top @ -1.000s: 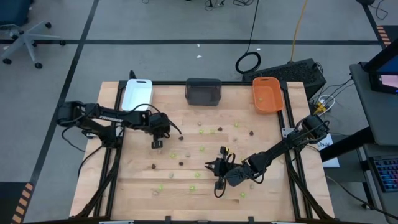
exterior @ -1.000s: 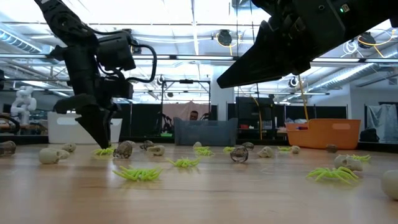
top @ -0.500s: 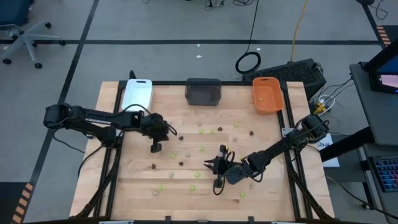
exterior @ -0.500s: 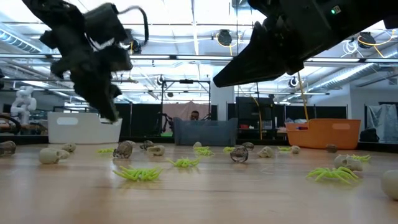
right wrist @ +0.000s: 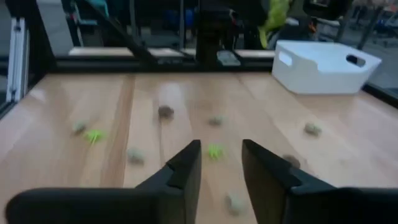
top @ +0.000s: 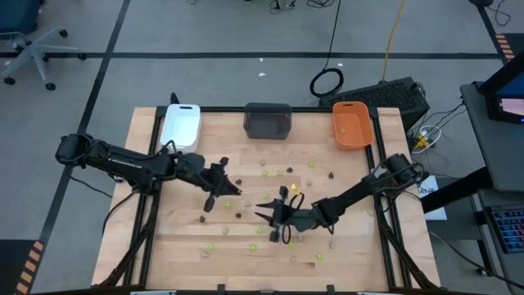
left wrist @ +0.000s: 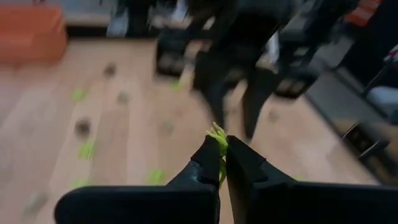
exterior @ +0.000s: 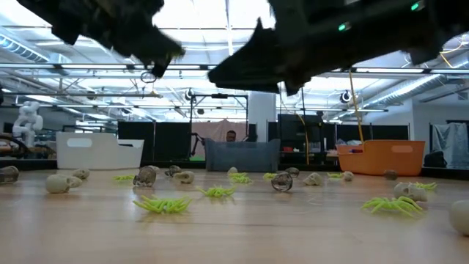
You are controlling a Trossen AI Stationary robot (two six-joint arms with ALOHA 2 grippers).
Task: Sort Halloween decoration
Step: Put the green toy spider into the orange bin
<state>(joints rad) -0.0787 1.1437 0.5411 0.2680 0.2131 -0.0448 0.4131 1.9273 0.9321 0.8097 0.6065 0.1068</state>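
Left gripper (left wrist: 219,149) is clamped on a lime green piece (left wrist: 217,134) that sticks out past its fingertips; seen from above, this gripper (top: 232,191) hangs over the middle of the table (top: 360,254), reaching toward the right arm. Right gripper (right wrist: 219,163) stands with a clear gap between its fingers and nothing in it. From above, it (top: 260,211) sits close to the left gripper, the two tips pointing at each other over the boards.

Ahead of the right gripper lie a green piece (right wrist: 215,150) and a dark piece (right wrist: 165,112), with the white tray (right wrist: 323,65) farther off to one side. More pieces, green, dark and pale (exterior: 163,204), are scattered over the table around both grippers. Beyond both, along the far edge, stand the grey tray (top: 268,120) and the orange tray (top: 352,124), which holds a green piece (top: 345,127).
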